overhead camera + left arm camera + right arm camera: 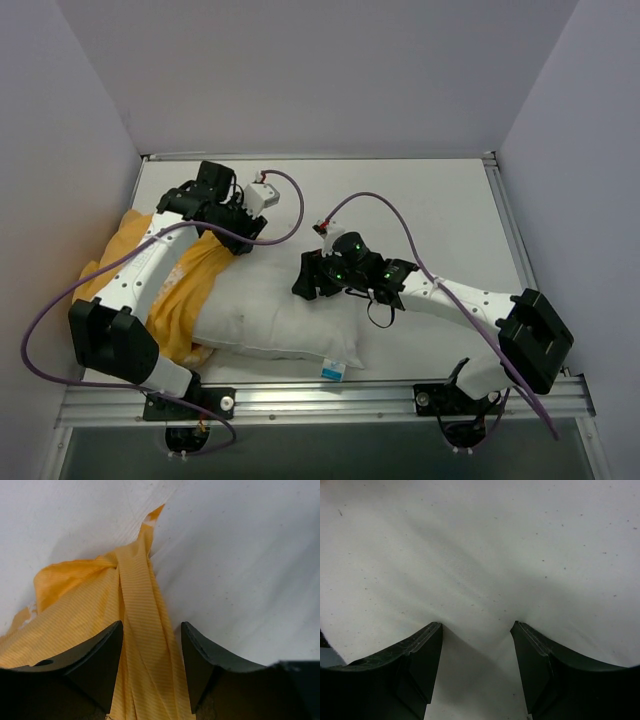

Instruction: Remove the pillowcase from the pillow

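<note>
The white pillow [280,312] lies across the near-left of the table, its blue-and-white tag [333,370] at the near edge. The orange-yellow pillowcase [185,290] is bunched over its left end; the printed face is not visible. My left gripper [240,235] sits at the pillow's far left corner. In the left wrist view [151,627] its jaws are open around a band of the pillowcase [142,610]. My right gripper [306,283] is on the pillow's upper right. In the right wrist view [476,626] its jaws dig into the pillow [480,555], open around a fold.
The white table [440,210] is walled at the back and both sides. A metal rail [330,400] runs along the near edge. Purple cables [390,205] loop over both arms. The left arm lies over the pillowcase.
</note>
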You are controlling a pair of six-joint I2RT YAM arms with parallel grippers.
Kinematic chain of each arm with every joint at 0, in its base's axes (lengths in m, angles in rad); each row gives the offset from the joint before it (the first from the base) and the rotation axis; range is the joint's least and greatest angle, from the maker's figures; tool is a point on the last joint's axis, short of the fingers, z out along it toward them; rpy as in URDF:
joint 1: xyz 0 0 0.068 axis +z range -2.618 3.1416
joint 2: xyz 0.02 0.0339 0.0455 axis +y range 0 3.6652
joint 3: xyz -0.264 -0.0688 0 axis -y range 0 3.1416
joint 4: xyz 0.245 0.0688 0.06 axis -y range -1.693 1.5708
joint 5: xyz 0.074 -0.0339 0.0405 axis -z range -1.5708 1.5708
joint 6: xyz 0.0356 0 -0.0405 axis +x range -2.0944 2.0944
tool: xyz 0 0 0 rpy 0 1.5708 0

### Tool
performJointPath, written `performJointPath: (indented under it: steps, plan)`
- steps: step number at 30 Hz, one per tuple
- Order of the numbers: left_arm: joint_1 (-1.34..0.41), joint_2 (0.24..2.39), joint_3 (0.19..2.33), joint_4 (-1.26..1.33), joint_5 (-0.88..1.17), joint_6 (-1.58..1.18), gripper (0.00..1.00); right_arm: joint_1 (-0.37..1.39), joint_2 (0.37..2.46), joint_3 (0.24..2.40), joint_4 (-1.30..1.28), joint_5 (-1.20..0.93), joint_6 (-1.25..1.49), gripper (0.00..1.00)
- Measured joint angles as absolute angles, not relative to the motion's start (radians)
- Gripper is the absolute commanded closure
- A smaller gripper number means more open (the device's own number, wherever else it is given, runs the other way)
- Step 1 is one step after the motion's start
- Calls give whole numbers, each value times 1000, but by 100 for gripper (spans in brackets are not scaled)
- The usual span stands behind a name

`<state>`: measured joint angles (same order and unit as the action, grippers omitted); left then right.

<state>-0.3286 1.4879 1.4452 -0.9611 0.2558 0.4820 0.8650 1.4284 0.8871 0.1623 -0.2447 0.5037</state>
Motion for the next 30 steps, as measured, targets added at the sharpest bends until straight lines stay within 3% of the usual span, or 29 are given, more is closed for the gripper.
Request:
performJointPath:
  steps: [7,16,18,20,21,22,24,27,28,30]
  plan:
    - [-325,1536,1419,-959,150,493,51,865,1428,886,169,-247,505,41]
    - [-321,1536,1411,-888,0,470,50,865,1428,875,187,-249,510,41]
    - [-311,1536,1412,-867,-24,457,53,865,1429,868,197,-253,516,41]
    - [-299,1536,1411,-850,-39,449,64,865,1429,861,207,-257,520,40]
    - [-295,1536,1411,-844,-45,446,89,865,1429,858,213,-260,521,40]
    - [-291,1536,1411,-839,-48,438,98,865,1429,856,215,-263,522,38]
    - [-288,1536,1406,-829,-49,441,98,865,1429,857,216,-268,518,36]
    - [-288,1525,1383,-808,-36,439,98,865,1431,897,151,-267,474,23]
    - [-287,1512,1372,-801,-25,439,98,865,1433,927,114,-263,453,2]
    - [-287,1473,1365,-800,0,433,98,864,1443,1013,11,-246,393,0]
